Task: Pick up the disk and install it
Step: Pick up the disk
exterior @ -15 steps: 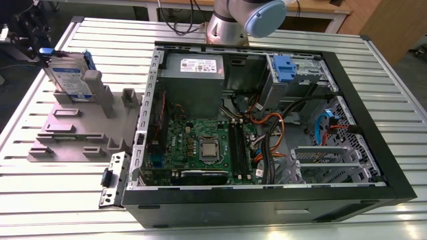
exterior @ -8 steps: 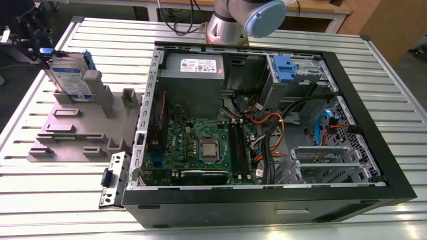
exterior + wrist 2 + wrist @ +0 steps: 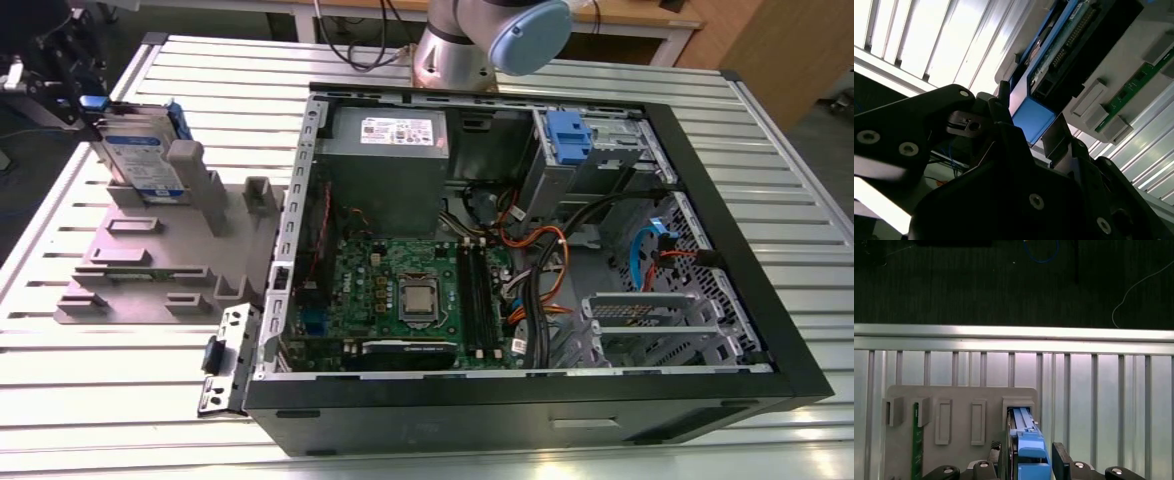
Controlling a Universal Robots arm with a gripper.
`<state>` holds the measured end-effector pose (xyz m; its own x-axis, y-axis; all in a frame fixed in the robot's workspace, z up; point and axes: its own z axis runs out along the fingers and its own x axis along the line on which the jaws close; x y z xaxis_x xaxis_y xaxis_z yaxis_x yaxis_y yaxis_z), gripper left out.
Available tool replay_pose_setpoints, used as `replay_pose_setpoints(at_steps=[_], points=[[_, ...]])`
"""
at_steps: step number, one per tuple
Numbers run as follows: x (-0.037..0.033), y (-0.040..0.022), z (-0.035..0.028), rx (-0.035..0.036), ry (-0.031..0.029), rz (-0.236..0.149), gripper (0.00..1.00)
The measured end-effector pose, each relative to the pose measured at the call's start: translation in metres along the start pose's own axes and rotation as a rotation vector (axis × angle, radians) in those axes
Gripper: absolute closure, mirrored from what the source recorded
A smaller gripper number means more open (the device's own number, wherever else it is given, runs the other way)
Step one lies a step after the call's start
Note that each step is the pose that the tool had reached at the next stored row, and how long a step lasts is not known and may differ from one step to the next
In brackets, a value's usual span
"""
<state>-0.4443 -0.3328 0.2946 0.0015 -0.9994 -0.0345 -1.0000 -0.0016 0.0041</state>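
With the gripper (image 3: 1031, 465) open, straddles the blue end of the disk (image 3: 1029, 442), a thin gap beside one finger (image 3: 1060, 462), gripping nothing. Has the disk between those fingers, upright on edge in a slot of the grey holder (image 3: 147, 265) right below. Has the open computer case (image 3: 534, 405) right beside that holder, on the slatted metal table (image 3: 747, 130).

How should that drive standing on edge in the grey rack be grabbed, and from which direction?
Take the disk by its top end, where the blue carrier rises out of the grey holder, coming straight down from above. It stands on edge in a slot, so only the top is free, and its flat faces suit a pinch. The gripper sits there, open, straddling it.
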Motion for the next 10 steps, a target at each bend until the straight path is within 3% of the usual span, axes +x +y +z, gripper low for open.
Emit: replay_pose_setpoints(at_steps=[3, 4, 10], points=[[0.0, 0.0, 0.0006, -0.0001, 0.0, 0.0, 0.49], [0.0, 0.0, 0.0007, -0.0001, 0.0, 0.0, 0.56], [0.0001, 0.0, 0.0034, 0.0001, 0.0027, 0.0, 0.56]])
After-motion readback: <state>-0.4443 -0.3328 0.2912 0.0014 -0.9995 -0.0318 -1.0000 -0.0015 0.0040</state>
